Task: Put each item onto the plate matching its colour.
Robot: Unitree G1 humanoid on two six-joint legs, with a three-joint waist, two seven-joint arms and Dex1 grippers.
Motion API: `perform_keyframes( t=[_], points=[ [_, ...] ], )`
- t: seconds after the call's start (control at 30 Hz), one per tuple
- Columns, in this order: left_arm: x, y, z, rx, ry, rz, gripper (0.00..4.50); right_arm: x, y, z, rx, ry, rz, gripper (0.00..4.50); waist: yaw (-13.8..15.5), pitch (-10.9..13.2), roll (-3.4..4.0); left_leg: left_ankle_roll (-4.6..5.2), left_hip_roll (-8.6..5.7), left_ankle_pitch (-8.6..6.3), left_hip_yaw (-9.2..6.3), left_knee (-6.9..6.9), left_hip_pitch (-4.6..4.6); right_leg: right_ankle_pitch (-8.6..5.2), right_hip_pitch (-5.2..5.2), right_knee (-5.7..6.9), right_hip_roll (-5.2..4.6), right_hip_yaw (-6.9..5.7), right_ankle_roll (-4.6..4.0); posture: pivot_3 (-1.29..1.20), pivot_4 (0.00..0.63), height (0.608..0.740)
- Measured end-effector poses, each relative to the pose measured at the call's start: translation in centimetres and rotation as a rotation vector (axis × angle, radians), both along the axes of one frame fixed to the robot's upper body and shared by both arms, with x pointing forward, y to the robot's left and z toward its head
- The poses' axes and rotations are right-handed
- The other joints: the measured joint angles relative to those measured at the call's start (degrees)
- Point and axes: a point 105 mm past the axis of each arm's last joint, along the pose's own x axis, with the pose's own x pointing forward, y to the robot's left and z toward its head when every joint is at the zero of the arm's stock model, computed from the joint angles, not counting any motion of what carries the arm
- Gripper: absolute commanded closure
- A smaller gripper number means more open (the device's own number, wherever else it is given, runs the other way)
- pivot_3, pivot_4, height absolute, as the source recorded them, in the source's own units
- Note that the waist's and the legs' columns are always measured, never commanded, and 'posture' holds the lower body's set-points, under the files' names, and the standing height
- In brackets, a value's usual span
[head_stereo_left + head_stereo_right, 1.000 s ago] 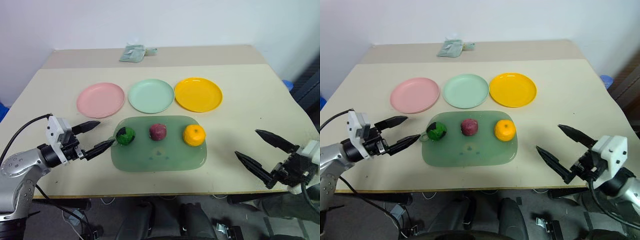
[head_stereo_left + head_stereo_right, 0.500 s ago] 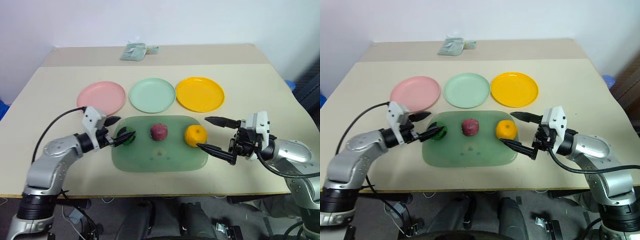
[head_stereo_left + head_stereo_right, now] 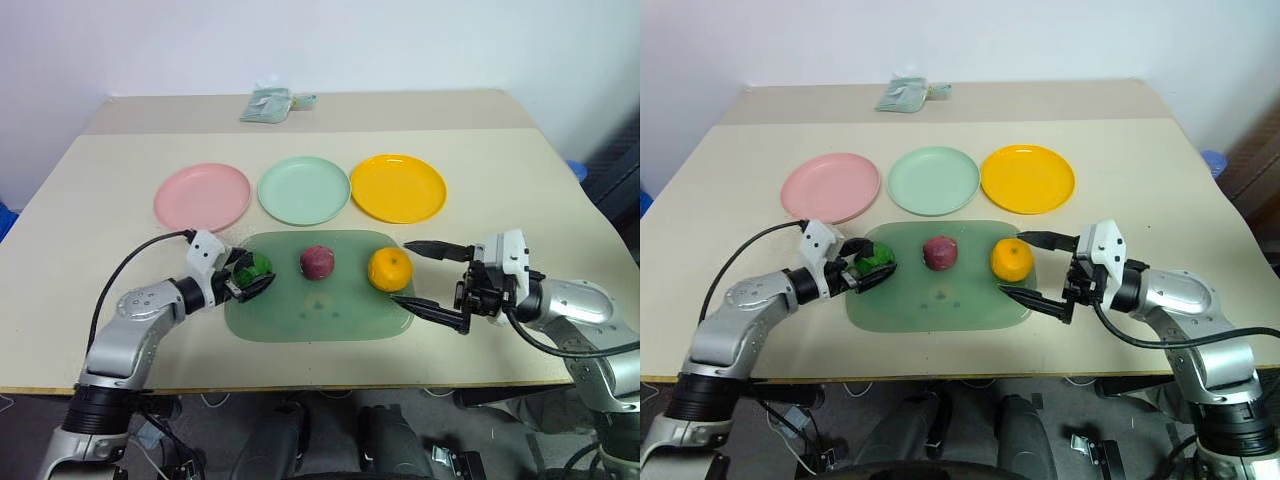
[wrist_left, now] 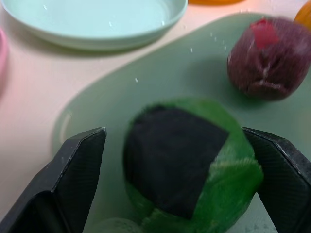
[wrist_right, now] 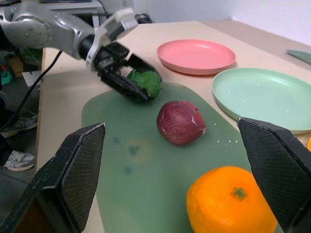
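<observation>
Green fruit sits between your left gripper fingers (closing, grip unconfirmed), while your right gripper gapes beside the orange fruit.

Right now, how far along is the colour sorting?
Nothing is sorted yet: the pink plate, mint plate and yellow plate hold no fruit. In hand: the left gripper has its jaws around the green fruit; the right gripper, open, flanks the orange fruit. The purple fruit waits.

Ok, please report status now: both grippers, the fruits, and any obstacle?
Left gripper around green fruit, grip unconfirmed. Right gripper open beside orange fruit. All fruits on green board. Plates unobstructed.
</observation>
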Motion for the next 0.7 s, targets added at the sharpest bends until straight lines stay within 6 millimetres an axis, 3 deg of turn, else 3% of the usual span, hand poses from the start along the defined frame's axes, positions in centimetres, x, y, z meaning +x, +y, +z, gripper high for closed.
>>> perform_keyframes(
  t=[0.07,0.13,0.3,0.4,0.47,0.6,0.7],
  points=[
    [0.1,-0.3,0.1,-0.009,-0.012,0.0,2.3,0.0,0.0,0.0,0.0,-0.001,-0.002,0.0,0.0,0.0,0.01,-0.02,0.0,-0.01,0.0,0.0,0.0,0.0,0.01,0.0,0.0,0.0,0.0,0.0,0.15,0.74],
    [0.4,-0.5,0.2,-0.015,-0.028,0.008,2.94,0.1,0.0,0.0,0.003,-0.004,-0.004,0.0,0.0,0.0,0.01,-0.04,0.0,-0.02,0.0,0.04,0.0,0.0,0.02,0.03,0.0,0.0,0.0,0.0,0.15,0.74],
    [2.3,-1.0,1.1,-0.071,-0.077,0.1,2.94,1.7,0.3,1.5,0.013,-0.102,-0.084,0.0,-0.02,0.01,-0.02,-0.06,0.0,-0.03,-0.01,0.19,-0.01,0.11,0.01,0.14,0.02,-0.02,0.19,0.0,0.15,0.74],
    [4.8,-1.1,3.1,-0.079,-0.116,0.2,2.94,4.0,0.8,2.9,0.065,-0.155,-0.207,0.0,0.0,0.03,-0.06,-0.07,-0.01,-0.03,-0.01,0.32,-0.02,0.13,-0.04,0.34,0.04,-0.02,0.22,0.0,0.15,0.74],
    [6.5,-1.4,5.6,-0.103,-0.152,0.233,2.94,5.6,1.4,3.4,0.092,-0.172,-0.295,0.0,0.03,0.03,-0.08,0.0,-0.06,0.02,-0.01,0.36,-0.03,0.14,-0.07,0.47,0.01,-0.02,0.25,0.0,0.15,0.74],
    [9.0,-2.0,6.7,-0.123,-0.144,0.28,2.94,7.3,1.4,2.9,0.109,-0.149,-0.409,0.0,0.18,0.03,-0.08,0.02,-0.14,0.02,-0.03,0.37,-0.03,0.2,-0.12,0.57,0.01,-0.02,0.37,0.0,0.15,0.74],
    [11.9,-4.3,6.6,-0.085,-0.133,0.324,2.94,7.5,2.9,2.4,0.126,-0.126,-0.39,0.0,0.16,0.05,-0.12,-0.01,-0.18,0.04,-0.06,0.4,-0.04,0.24,-0.1,0.58,0.0,-0.07,0.42,0.0,0.15,0.74]
  ],
)
